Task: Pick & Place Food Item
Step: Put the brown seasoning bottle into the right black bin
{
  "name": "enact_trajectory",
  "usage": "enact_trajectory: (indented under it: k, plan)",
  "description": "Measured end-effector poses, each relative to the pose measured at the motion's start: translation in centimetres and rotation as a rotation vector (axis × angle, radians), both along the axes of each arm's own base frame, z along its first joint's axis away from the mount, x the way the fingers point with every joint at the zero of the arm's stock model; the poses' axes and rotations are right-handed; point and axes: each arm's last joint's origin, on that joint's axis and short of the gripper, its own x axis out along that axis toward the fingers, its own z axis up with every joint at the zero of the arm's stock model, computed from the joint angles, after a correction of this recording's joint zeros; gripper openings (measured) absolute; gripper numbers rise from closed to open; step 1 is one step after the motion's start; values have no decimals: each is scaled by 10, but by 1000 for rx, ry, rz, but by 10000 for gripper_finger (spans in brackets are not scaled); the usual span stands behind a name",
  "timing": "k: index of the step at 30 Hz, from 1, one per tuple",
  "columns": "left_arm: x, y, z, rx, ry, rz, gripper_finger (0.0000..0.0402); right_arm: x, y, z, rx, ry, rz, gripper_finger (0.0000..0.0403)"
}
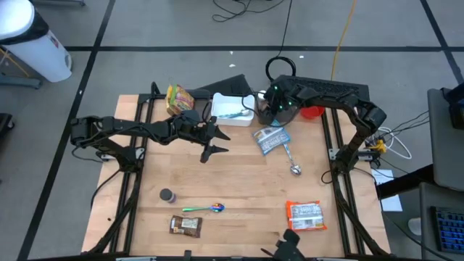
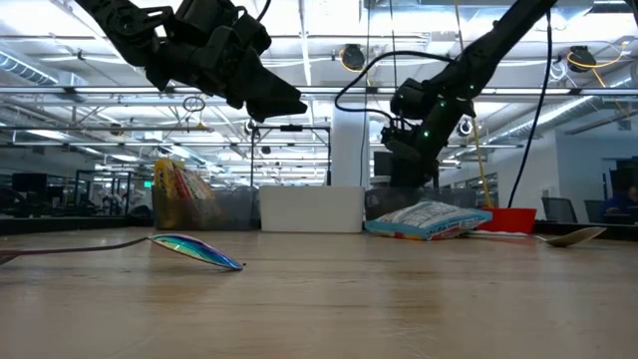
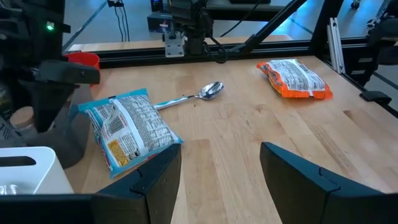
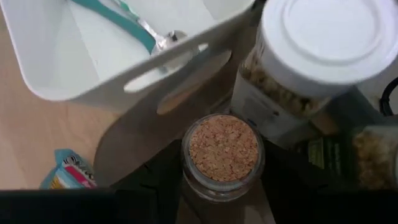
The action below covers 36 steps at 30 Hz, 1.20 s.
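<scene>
A blue-and-white snack bag lies flat on the wooden table, right of centre. My left gripper hovers open just left of it, above the table, fingers toward the bag. My right gripper is at the far side next to a white bin, shut on a small cork-topped glass jar. Next to the small jar stands a white-lidded jar. An orange bag and a brown bar also lie on the table; a yellow-red bag stands in a grey bin at the far left. My right gripper holds the small jar's glass body between its two fingers, one on each side, just below the cork top. The fingers come slanting down from the table's right. The jar stays upright; what is under it is hidden.
The white bin holds a teal-handled utensil. A metal spoon, a rainbow spoon, a small dark jar and a red cup lie about. Frame rails run along both table sides.
</scene>
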Motion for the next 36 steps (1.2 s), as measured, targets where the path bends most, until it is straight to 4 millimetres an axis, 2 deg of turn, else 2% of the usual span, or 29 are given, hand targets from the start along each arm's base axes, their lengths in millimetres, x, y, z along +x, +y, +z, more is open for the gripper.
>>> enact_trajectory:
  k: [9,17,27,36]
  plan:
    - [0,0,0,0,-1,0,225,-1,-1,-2,-18,20,-41,169]
    - [0,0,0,0,-1,0,225,4,-4,-17,5,39,-46,169]
    - [0,0,0,0,-1,0,225,5,-5,-17,-3,30,-42,176]
    - [0,0,0,-1,-1,0,225,6,-4,-17,-4,30,-35,217]
